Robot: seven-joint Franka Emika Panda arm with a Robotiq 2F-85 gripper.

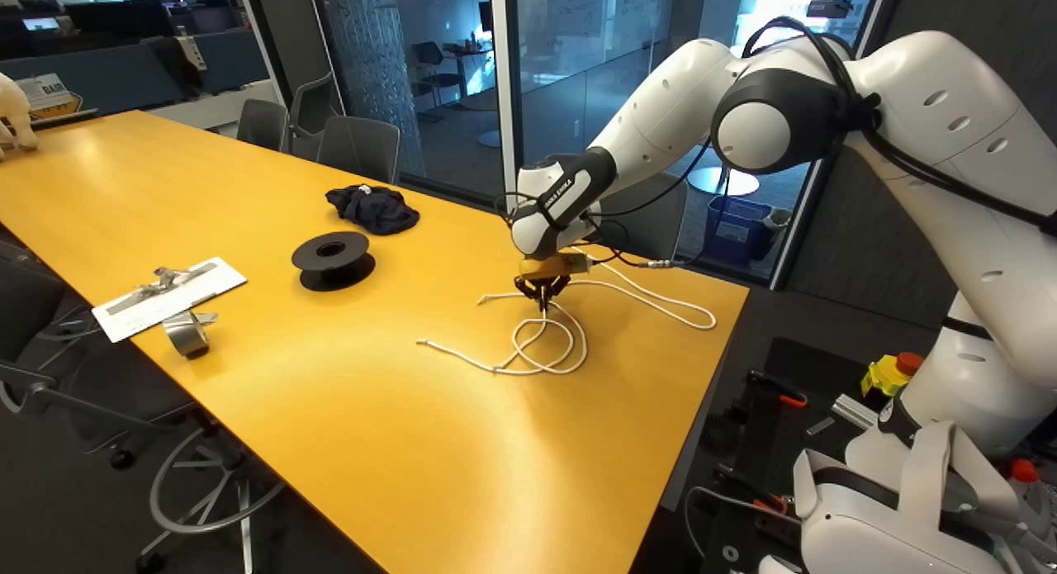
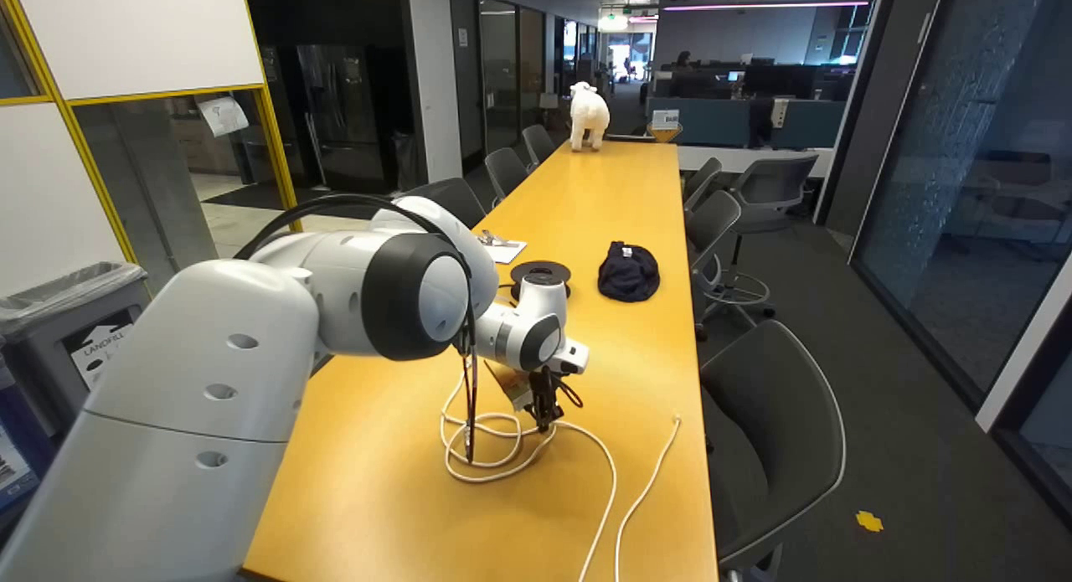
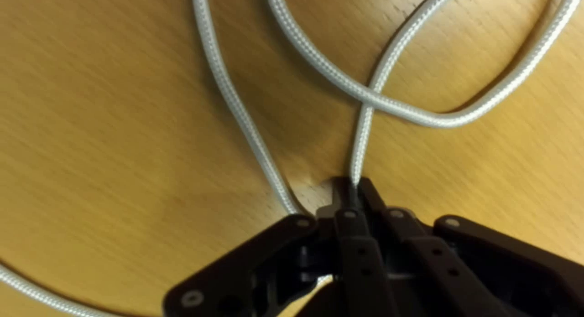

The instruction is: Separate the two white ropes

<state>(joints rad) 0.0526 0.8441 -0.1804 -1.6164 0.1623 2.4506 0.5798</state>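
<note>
Two white ropes lie on the table. In an exterior view, a rope with loose loops [image 1: 462, 357] lies below my gripper [image 1: 543, 308], and a rope with a long bend [image 1: 714, 319] runs out toward the table end. Both shapes show in an exterior view as coils [image 2: 479, 480] and long strands [image 2: 614, 473]. In the wrist view, my gripper [image 3: 352, 185] is shut on a white strand [image 3: 360, 146], close above the table. Another strand [image 3: 237, 107] passes beside and under the left finger. A curved strand [image 3: 429, 118] crosses over the held one. The gripper hides where the ropes meet.
On the wooden table [image 1: 372, 442] are a black spool [image 1: 332, 260], a dark cloth cap [image 1: 373, 209], a white clipboard [image 1: 169, 297] and a tape roll [image 1: 187, 334]. Chairs [image 2: 770, 440] line the table sides. A white toy animal [image 2: 589, 117] stands at the far end.
</note>
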